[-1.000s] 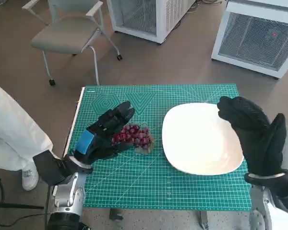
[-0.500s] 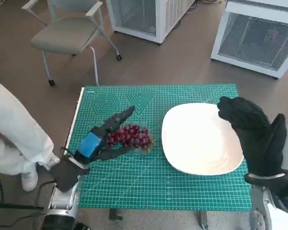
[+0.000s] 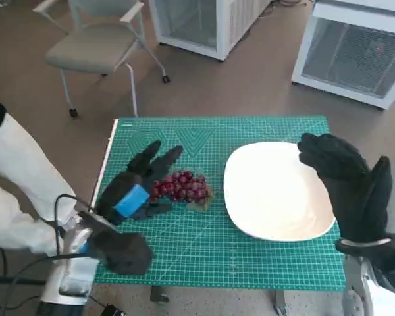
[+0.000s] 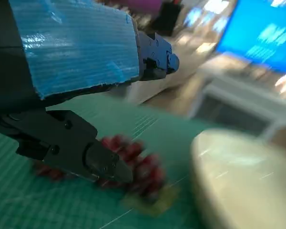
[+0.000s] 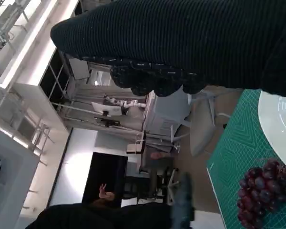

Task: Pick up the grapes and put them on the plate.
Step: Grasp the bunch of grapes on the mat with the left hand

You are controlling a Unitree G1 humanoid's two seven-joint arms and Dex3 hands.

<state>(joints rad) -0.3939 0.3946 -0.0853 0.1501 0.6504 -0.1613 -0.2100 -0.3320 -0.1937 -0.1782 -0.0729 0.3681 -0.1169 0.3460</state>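
Note:
A bunch of dark red grapes (image 3: 183,187) lies on the green cutting mat (image 3: 184,243), just left of the white plate (image 3: 276,191). My left hand (image 3: 135,187) hovers over the mat at the bunch's left side, fingers spread and pointing past its far edge, holding nothing. In the left wrist view the blurred grapes (image 4: 133,162) lie beyond the black fingers (image 4: 100,164), with the plate (image 4: 243,181) further on. My right hand (image 3: 349,184) stands over the plate's right rim, empty. The right wrist view shows the glove (image 5: 181,47), the plate's rim (image 5: 281,119) and the grapes (image 5: 260,193).
A person in white trousers (image 3: 20,178) stands close to the table's left edge. A grey chair (image 3: 92,46) and two white grilled units (image 3: 204,20) (image 3: 362,52) stand on the floor beyond the table.
My left hand has turned beside the grapes, and its forearm has swung lower. The grapes stay put. The person at the left has stepped closer.

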